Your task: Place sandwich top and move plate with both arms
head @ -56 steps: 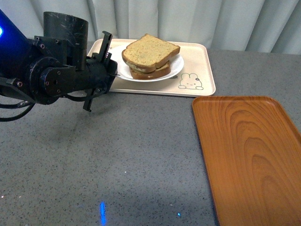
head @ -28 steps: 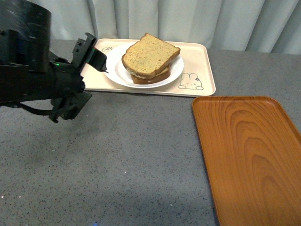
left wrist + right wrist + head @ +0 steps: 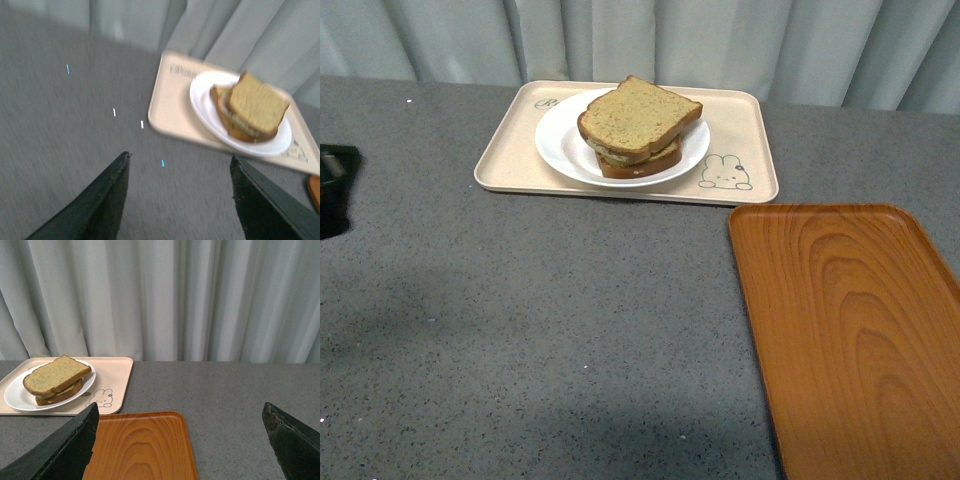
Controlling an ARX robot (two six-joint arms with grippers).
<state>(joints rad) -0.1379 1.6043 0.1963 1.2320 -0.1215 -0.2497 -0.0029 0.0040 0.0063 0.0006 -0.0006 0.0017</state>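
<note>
Gripping the round white plate by opposite rims suits us: rigid, slippery; tan bread top sits loose; both grippers spread.

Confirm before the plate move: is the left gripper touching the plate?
Apart. In the left wrist view, bare table separates the left gripper from the plate.

Blurred. Left gripper fingers spread, empty, over grey table. Sandwich top stacked on plate, beige tray.
</note>
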